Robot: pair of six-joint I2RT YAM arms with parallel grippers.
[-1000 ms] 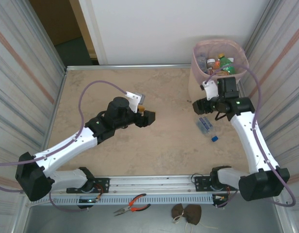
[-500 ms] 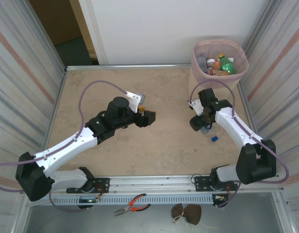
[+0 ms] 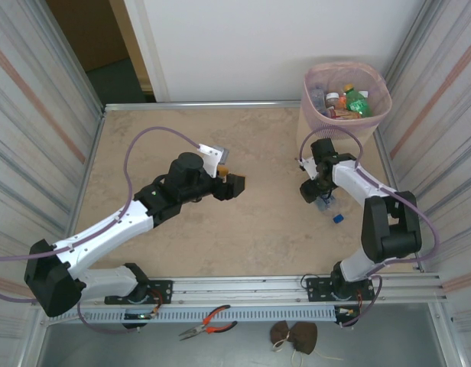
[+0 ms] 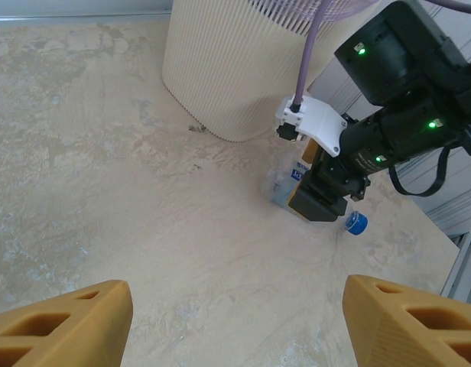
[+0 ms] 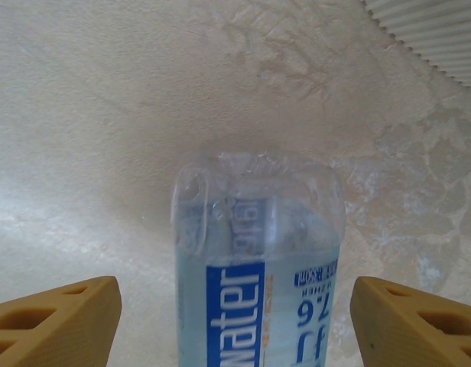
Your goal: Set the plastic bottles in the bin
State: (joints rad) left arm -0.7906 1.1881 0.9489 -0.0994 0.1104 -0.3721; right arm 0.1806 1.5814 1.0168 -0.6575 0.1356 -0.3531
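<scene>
I am seeing one clear water bottle (image 5: 258, 260) with a blue-and-white label lying on its side near the tall, pale pink bin (image 3: 310, 126), where several other bottles (image 3: 352, 100), one of them green, are piling up inside.

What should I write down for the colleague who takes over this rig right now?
Left gripper: open, empty, hovering above mid-table.
Right gripper: open, lowered astride the water bottle, which lies on the table near the bin; not gripped yet.
Done: several bottles are in the bin.
To do: grip this bottle, drop it in. Its blue cap is on.
</scene>
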